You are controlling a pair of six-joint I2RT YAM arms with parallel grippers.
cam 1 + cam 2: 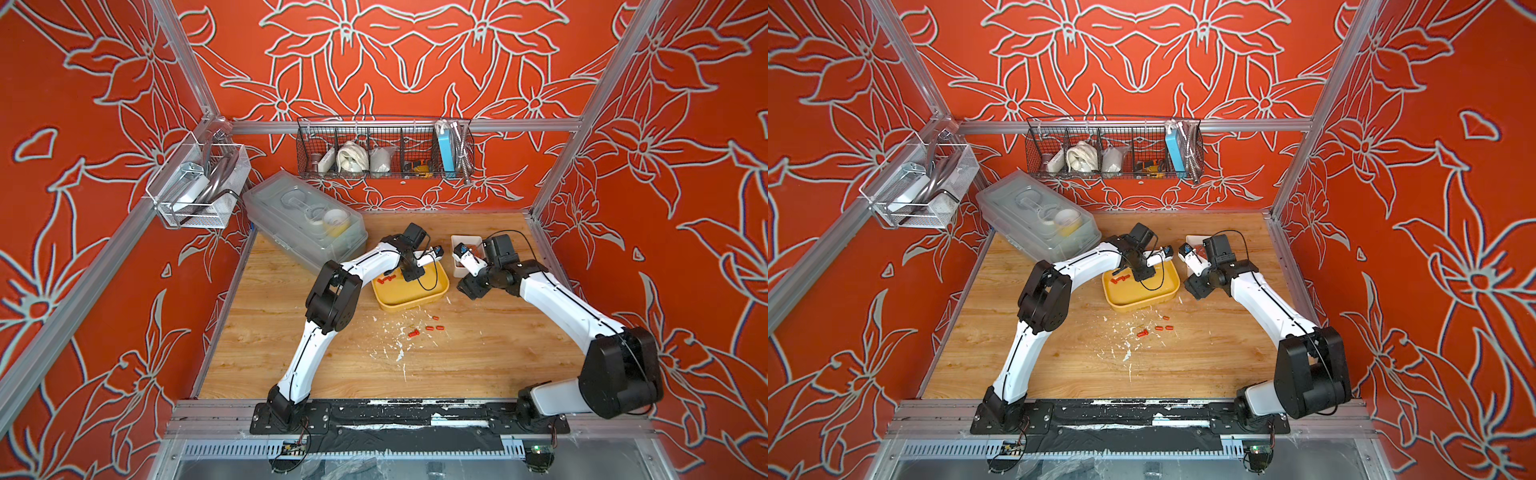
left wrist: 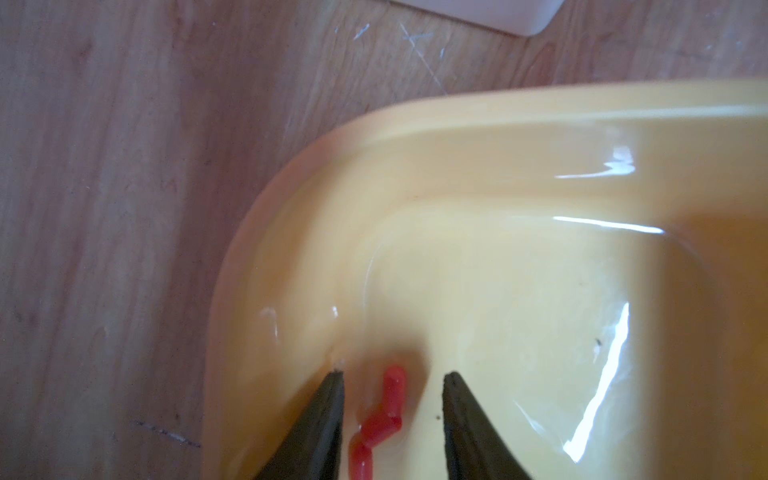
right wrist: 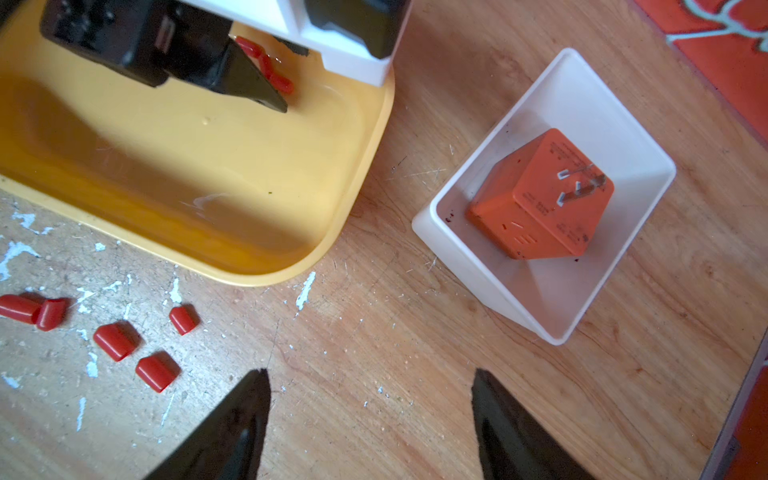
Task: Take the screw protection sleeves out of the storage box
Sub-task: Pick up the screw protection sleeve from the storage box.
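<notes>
Though each is far smaller than a finger of the hand, the screw protection sleeves (image 2: pixel 380 426) stand out plainly: short, glossy, red-orange tubes, capsule-like. Three lie on the floor of the yellow storage box (image 2: pixel 498 108), in a corner, strung end to end in a zigzag. The left hand (image 2: pixel 395 376) straddles them with its fingers partly apart. Bare yellow shows on either side of the chain, so it grips nothing; whether the tips touch the floor I cannot tell. The sleeve nearest the fingertips lies lengthwise along the fingers, the middle one slants across the gap, and the last runs lengthwise again toward the wrist. Five more sleeves (image 3: pixel 114 340) lie flat on the bench (image 3: pixel 415 395), outside the box and off to one side of the right hand (image 3: pixel 370 372), pointing various ways. That hand is spread wide and holds nothing.
</notes>
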